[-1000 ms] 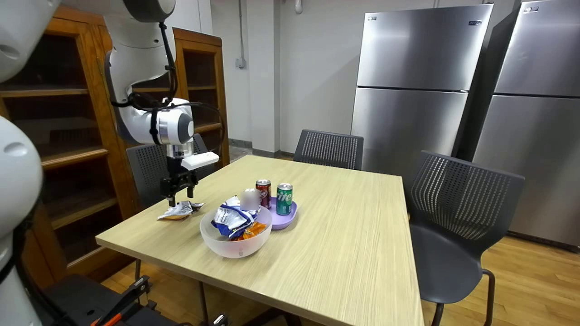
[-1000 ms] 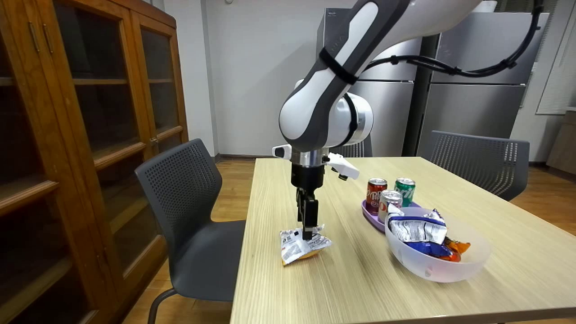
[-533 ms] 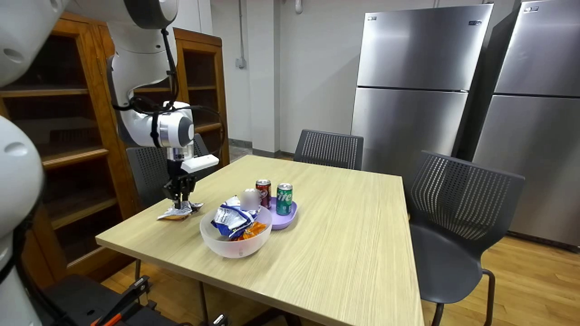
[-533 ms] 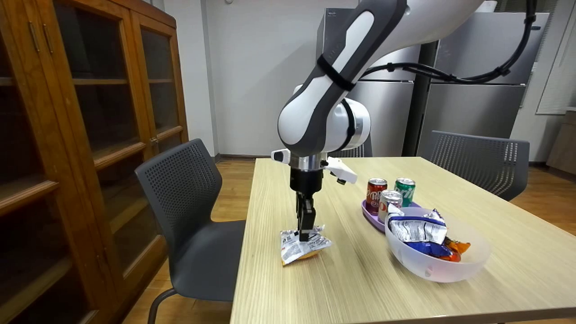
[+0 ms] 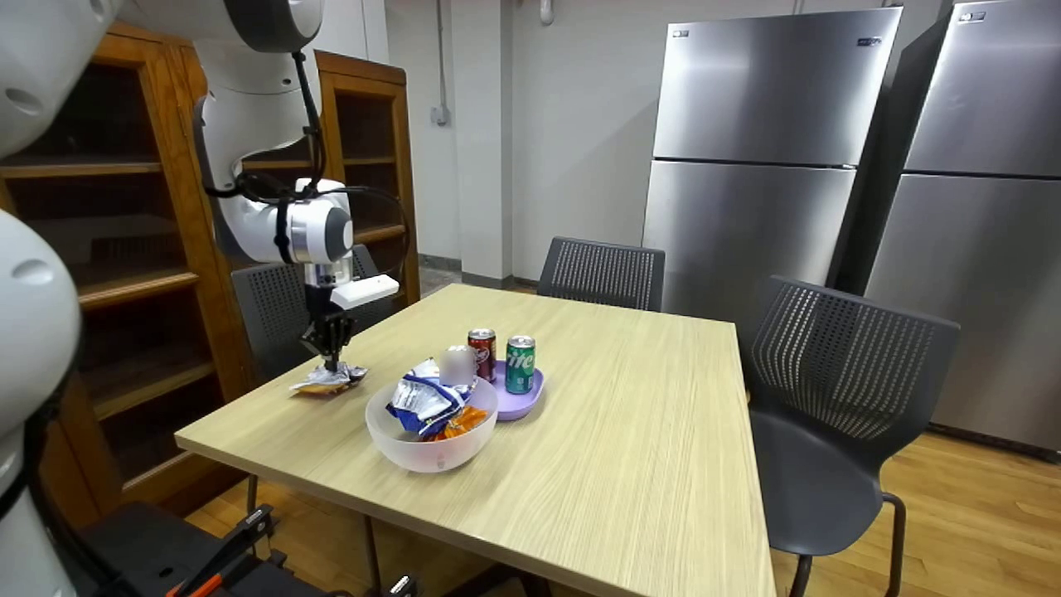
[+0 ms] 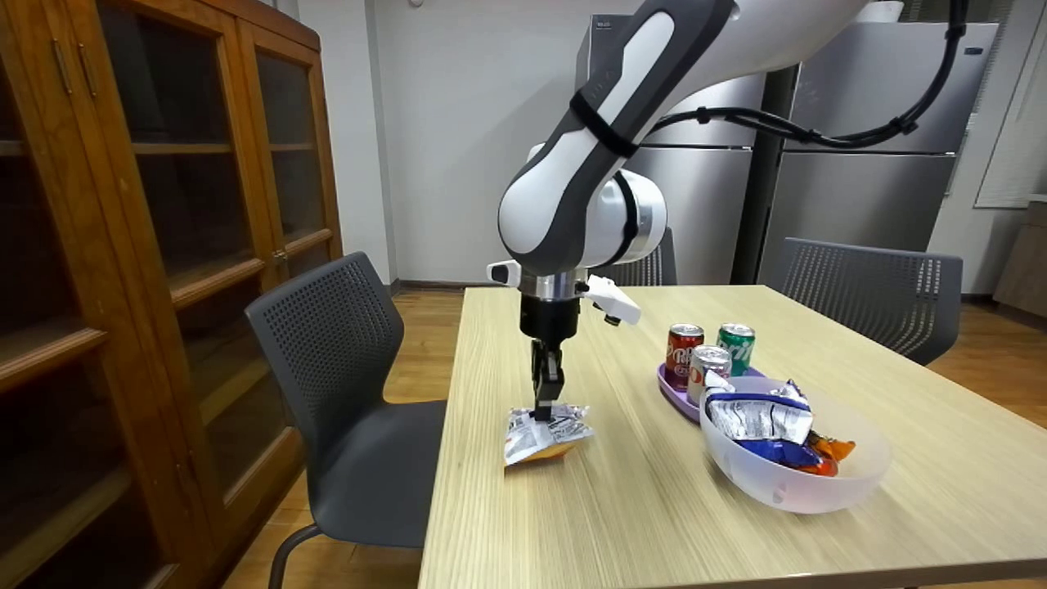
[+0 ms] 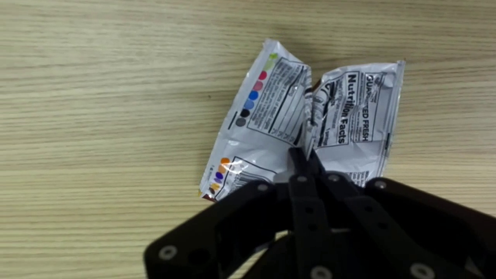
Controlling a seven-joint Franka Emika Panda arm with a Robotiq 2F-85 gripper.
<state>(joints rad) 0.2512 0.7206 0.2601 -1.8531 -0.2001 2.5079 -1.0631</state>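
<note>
My gripper (image 7: pixel 307 159) points straight down and is shut on a silver-white snack packet (image 7: pixel 271 116). A ridge of the wrapper is pinched between the fingertips, and the packet folds inward on both sides of it. Its printed back faces up, with Nutrition Facts text and coloured dots. In both exterior views the packet (image 6: pixel 532 446) shows an orange-brown underside near the table's edge. Whether it still touches the wood is hard to tell. A frosted bowl (image 5: pixel 388 435) stands close by, holding a blue-and-silver bag (image 5: pixel 427 405) and an orange bag (image 6: pixel 834 448).
Behind the bowl, a purple tray (image 5: pixel 518 406) carries a dark red can (image 5: pixel 482 355), a green can (image 5: pixel 520 366) and a silver can (image 6: pixel 708 368). Grey chairs (image 6: pixel 343 393) surround the table (image 5: pixel 630 448). A wooden glass-door cabinet (image 6: pixel 196 270) stands beyond one side.
The jaws came down over the packet and closed, gathering its middle into a fold. Since then the gripper has risen slightly, and the packet has shifted a little with it.
</note>
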